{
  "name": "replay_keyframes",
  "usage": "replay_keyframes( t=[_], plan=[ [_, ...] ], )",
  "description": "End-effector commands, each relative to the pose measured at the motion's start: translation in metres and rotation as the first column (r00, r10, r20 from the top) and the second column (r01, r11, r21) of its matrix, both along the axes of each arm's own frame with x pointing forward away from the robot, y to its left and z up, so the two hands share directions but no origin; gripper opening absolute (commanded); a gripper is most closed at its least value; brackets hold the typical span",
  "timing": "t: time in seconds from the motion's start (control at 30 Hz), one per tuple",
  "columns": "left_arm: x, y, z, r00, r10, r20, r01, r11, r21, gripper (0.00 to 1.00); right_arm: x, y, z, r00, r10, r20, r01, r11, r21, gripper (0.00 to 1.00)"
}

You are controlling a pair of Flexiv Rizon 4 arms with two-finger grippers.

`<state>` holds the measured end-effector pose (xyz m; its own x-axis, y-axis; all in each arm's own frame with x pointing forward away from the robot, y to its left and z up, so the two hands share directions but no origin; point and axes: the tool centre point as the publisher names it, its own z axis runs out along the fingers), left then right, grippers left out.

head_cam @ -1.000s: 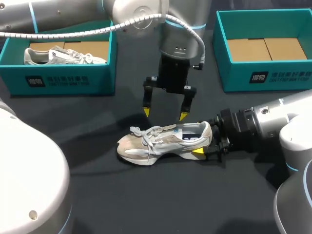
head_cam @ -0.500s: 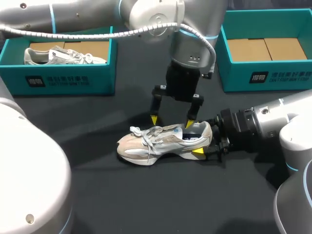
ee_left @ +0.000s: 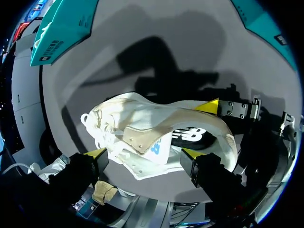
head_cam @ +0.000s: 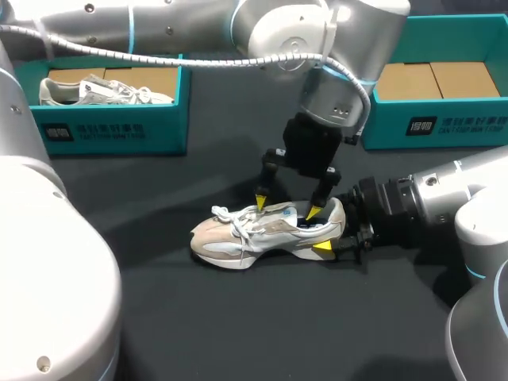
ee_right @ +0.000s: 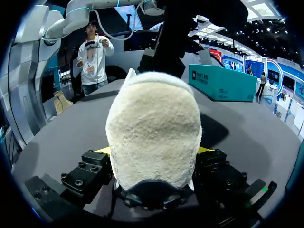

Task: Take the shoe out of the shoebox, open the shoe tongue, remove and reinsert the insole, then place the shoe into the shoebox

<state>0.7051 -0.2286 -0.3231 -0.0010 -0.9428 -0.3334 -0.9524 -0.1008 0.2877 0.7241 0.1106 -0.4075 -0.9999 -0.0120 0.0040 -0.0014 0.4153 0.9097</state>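
The shoe (head_cam: 266, 230) is out of its box and stands on its sole near the middle of the desk (head_cam: 238, 317), the toe toward the left edge and the heel toward the right edge. The right claw (head_cam: 336, 232) is clamped on the heel from both sides. I think this is to keep the shoe from sliding or tipping while the other arm works on it.

The left claw (head_cam: 286, 207) hangs directly over the shoe with its fingers apart. One yellow tip is at the laces and the other is at the opening near the heel. In the left wrist view the tongue (ee_left: 142, 141) lies between these fingers and the dark insole (ee_left: 192, 135) shows behind it. Whether the tips already touch the shoe, I cannot tell. This spread position probably prepares for pulling the tongue open.

One shoebox (head_cam: 103, 131) with a second shoe (head_cam: 95, 91) stands at the far left corner, and another shoebox (head_cam: 444, 127) at the far right corner.
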Motion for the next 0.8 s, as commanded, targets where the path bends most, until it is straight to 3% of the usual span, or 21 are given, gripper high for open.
replay_keyframes(
  t=[0.03,0.47,0.7,0.8],
  plan=[
    [-0.002,-0.005,-0.004,1.000,-0.008,-0.014,0.008,0.999,0.041,1.00,0.001,0.000,-0.001,1.000,0.000,0.000,0.000,1.000,-0.005,0.00],
    [-0.007,-0.001,-0.015,1.000,0.015,-0.006,-0.014,0.991,0.135,0.93,0.001,0.000,-0.001,1.000,0.000,0.000,0.000,1.000,-0.005,0.00],
    [-0.010,0.010,-0.020,1.000,0.019,-0.021,-0.015,0.984,0.176,0.85,0.001,0.000,-0.001,1.000,0.000,0.000,0.000,1.000,-0.005,0.00],
    [-0.010,0.013,-0.021,0.999,0.021,-0.028,-0.016,0.983,0.185,0.75,0.001,0.000,-0.001,1.000,0.000,0.000,0.000,1.000,-0.005,0.00]
  ],
)
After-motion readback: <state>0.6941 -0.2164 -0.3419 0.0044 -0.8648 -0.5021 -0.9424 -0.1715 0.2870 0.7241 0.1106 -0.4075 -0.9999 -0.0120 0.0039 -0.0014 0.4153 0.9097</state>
